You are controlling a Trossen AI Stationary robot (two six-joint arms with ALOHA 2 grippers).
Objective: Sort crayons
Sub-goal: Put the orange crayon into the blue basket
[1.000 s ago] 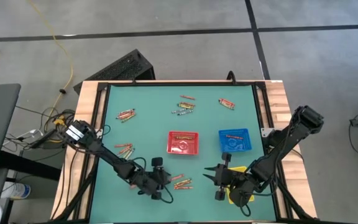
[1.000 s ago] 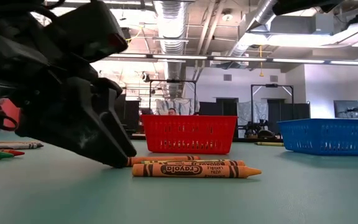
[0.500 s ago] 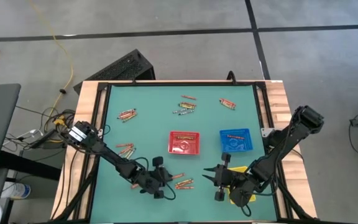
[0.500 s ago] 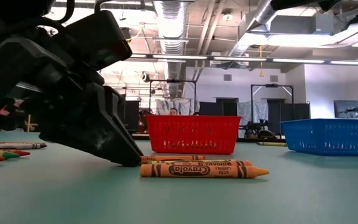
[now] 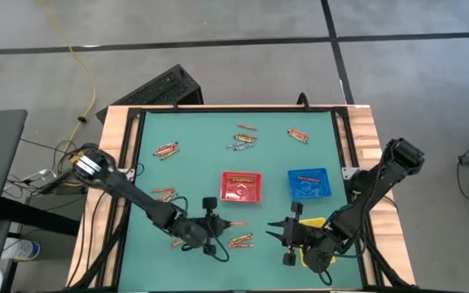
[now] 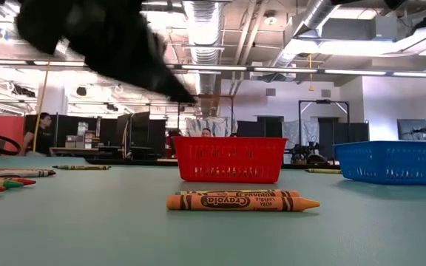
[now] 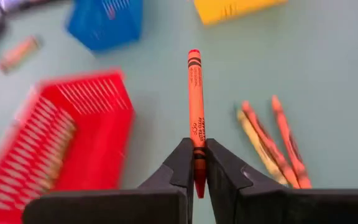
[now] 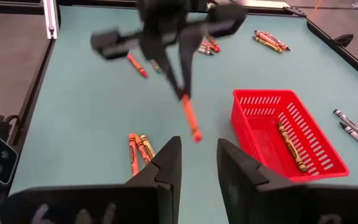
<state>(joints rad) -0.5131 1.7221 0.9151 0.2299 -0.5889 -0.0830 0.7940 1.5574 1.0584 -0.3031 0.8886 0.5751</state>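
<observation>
Pinching a thin orange-red wax crayon (image 7: 195,118) by one end, the left gripper (image 7: 196,163) has its two dark fingers closed tight on it, so that most of the stick points out beyond the fingertips, lifted clear of the teal-green tabletop (image 5: 194,155). The red slotted plastic basket (image 5: 240,186) sits near the fingers, off to one side, and three more orange and yellowish crayons (image 5: 240,239) lie on the mat just beside and below them. The right gripper (image 8: 198,163) waits well above the tabletop near the yellow plastic tray (image 5: 311,244), its fingers parted partway and holding nothing.

Sorting looks barely begun. The red basket shows at least one crayon inside in the right wrist view; the blue slotted plastic basket (image 5: 308,183) holds at least one too. Small clusters are still loose: one group (image 5: 165,150) far beyond the left fingers, another (image 5: 243,138) past the red basket, a third (image 5: 297,135) beyond the blue one, and a few (image 5: 164,194) beside the left arm. The held crayon probably goes to the blue basket next.

The tabletop is a smooth, matte green mat framed in pale wood. Around it is grey concrete floor with a yellow cable, and the low view shows a workshop hall with exposed ducts, strip lights and a person far off.
</observation>
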